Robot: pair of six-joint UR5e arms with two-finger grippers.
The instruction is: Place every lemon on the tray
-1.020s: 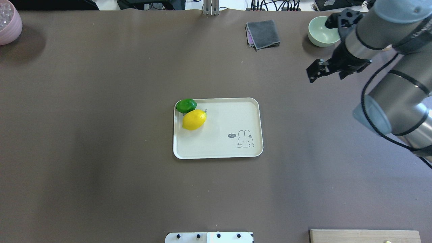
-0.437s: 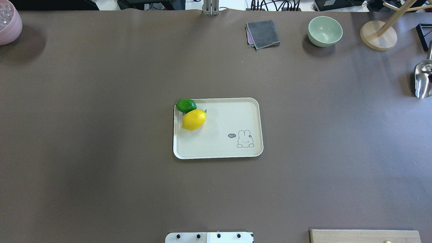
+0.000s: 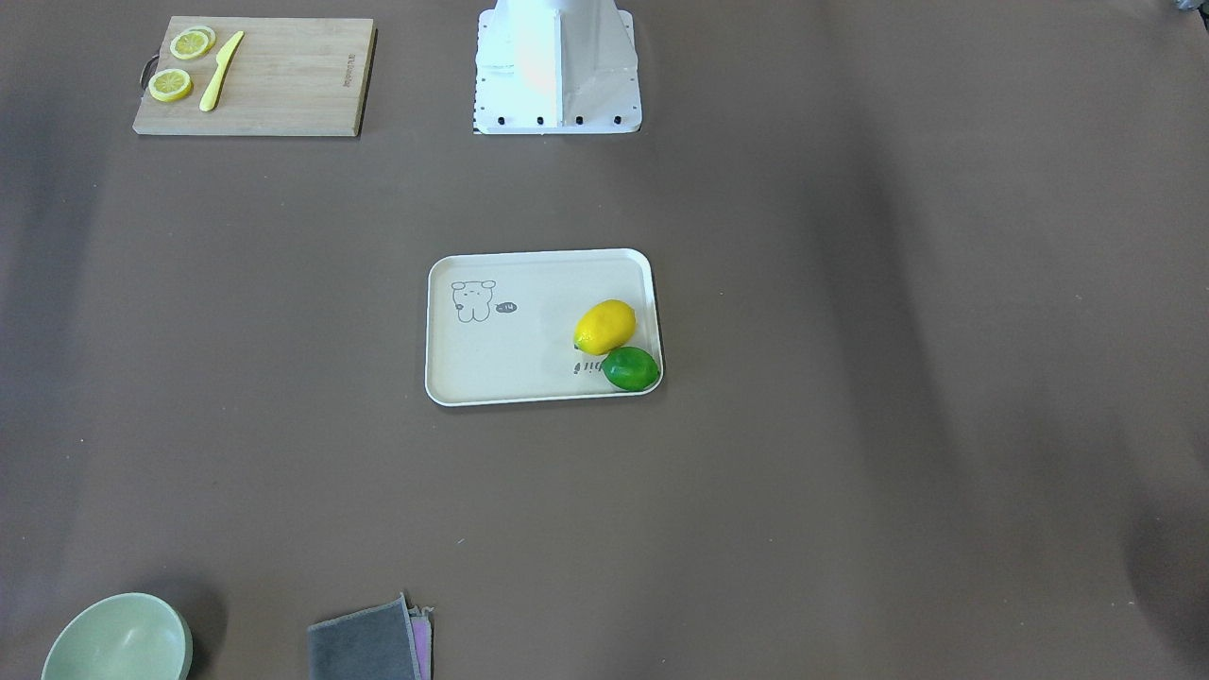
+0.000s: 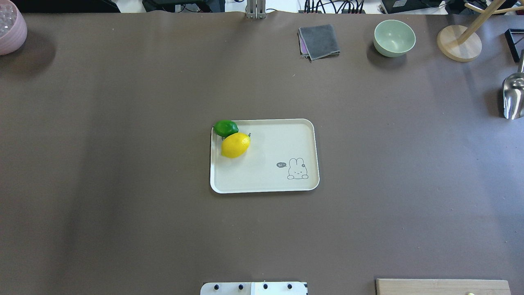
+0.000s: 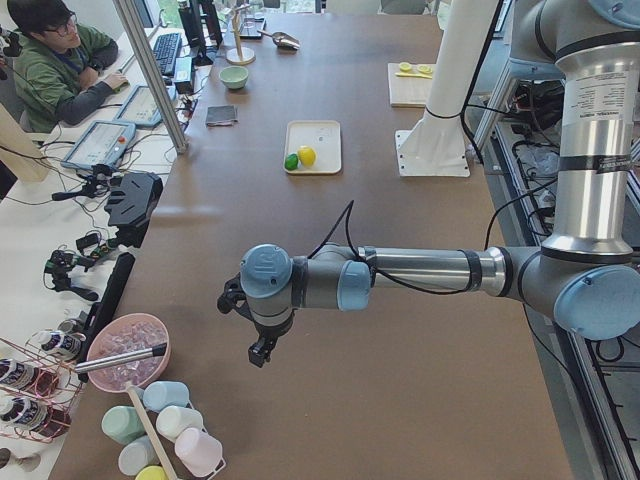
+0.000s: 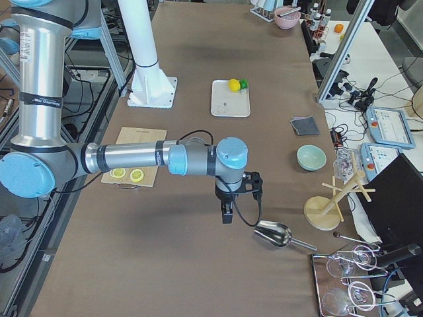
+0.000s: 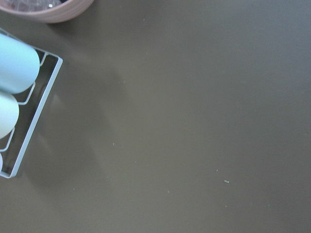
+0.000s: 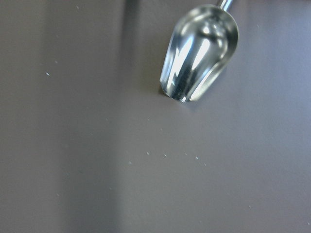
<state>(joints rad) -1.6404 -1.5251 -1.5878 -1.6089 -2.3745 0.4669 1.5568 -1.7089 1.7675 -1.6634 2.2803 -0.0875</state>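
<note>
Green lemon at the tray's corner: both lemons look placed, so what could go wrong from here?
1. The green lemon sits right at the tray's corner, seemingly on or against the rim. Being round, it might roll off onto the table.
2. It touches the yellow lemon, so a nudge to either could shift both.
3. The right end effector hangs close to the metal scoop. A careless move could knock it.

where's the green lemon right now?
In the overhead view the green lemon sits at the rim in the tray's far-left corner, right beside the yellow lemon, which lies just nearer the robot.
</note>
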